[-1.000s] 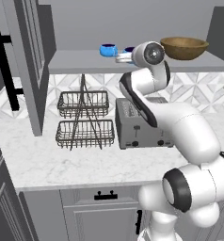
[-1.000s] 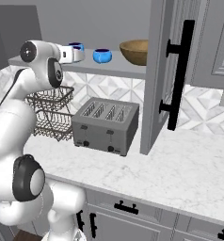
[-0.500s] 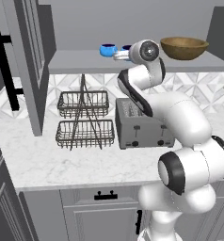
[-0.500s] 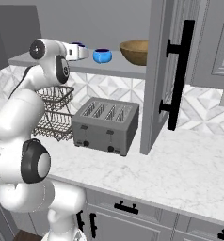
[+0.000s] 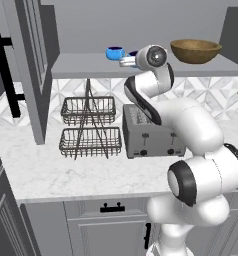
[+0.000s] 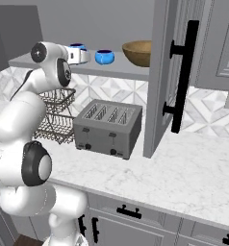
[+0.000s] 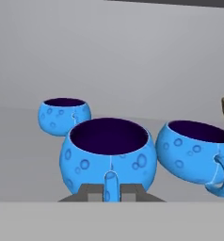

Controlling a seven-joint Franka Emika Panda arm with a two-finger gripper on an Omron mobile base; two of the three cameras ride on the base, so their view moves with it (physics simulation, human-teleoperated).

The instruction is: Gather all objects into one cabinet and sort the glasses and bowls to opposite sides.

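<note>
Left base view: the tool [image 5: 125,61] reaches onto the cabinet shelf [image 5: 81,66]; the wooden bowl [image 5: 196,50] sits far right of it. Hand view: closed on the nearest cup's [image 7: 109,157] handle, two cups [image 7: 64,115] [image 7: 191,150] beyond. Gathering looks done; sorting nearly.

We saw three squat bright blue cups with dark purple insides, all upright on the grey cabinet shelf [image 5: 91,65]. In the hand view, the nearest cup [image 7: 108,155] sat at 6 o'clock, its thin handle facing us. A second cup [image 7: 191,150] stood just beside it at 3 o'clock, handle turned toward the right edge. The third cup [image 7: 64,115] stood farther back at 10 o'clock, apart from the others. The wide brown wooden bowl [image 5: 196,50] rested upright on the same shelf, well to the cups' right, near the open grey panelled door [image 6: 171,72] with its black bar handle [image 6: 184,77].
</note>
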